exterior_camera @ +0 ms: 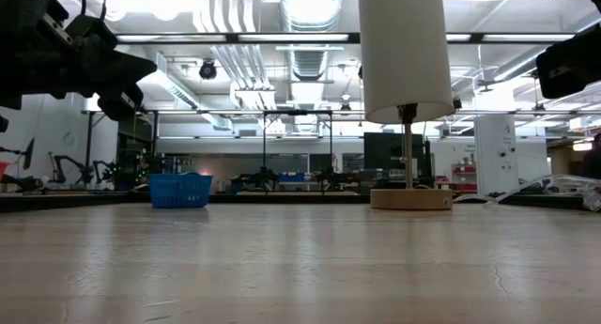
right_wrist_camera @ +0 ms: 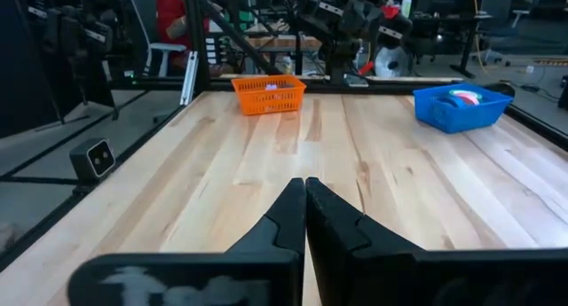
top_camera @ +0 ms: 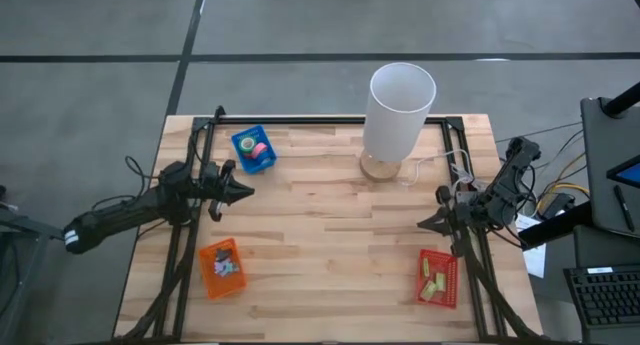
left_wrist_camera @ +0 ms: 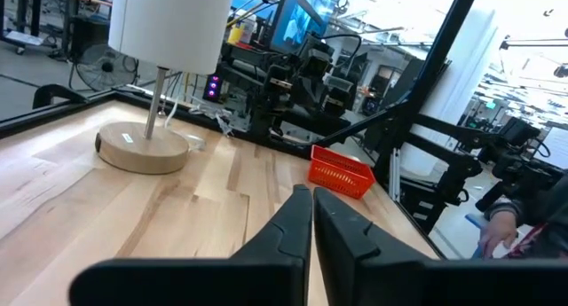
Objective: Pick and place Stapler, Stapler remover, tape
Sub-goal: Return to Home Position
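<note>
I see the tape, small round rolls, in the blue mesh basket at the plank table's far left; I can't tell their facing. The left gripper and right gripper hover at opposite sides, jaws pressed together, tips pointing inward.

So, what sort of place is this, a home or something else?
Most likely a robotics lab or workshop, not a home: bare ceiling ducts and strip lights overhead, and more robot rigs and a monitor beyond the wooden table.
</note>
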Controlling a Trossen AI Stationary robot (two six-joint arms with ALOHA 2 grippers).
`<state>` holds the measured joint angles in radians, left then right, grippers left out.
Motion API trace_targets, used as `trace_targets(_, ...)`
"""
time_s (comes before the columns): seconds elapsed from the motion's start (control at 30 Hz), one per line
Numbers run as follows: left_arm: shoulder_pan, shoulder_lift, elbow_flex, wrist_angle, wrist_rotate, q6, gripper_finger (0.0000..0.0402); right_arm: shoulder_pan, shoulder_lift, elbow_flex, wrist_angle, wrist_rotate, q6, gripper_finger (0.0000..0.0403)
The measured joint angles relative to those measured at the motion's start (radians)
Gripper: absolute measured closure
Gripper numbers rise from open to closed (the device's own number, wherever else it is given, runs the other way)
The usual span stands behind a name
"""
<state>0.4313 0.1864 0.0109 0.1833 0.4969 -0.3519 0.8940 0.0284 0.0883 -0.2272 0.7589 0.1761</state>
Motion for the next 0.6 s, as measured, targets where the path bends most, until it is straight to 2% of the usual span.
trace_targets(0.6,0.0,0.0,0.0,-0.001,0.0,0.0,0.0387,0.0,0.0,0.0,0.0,0.0,-0.003,0.0394)
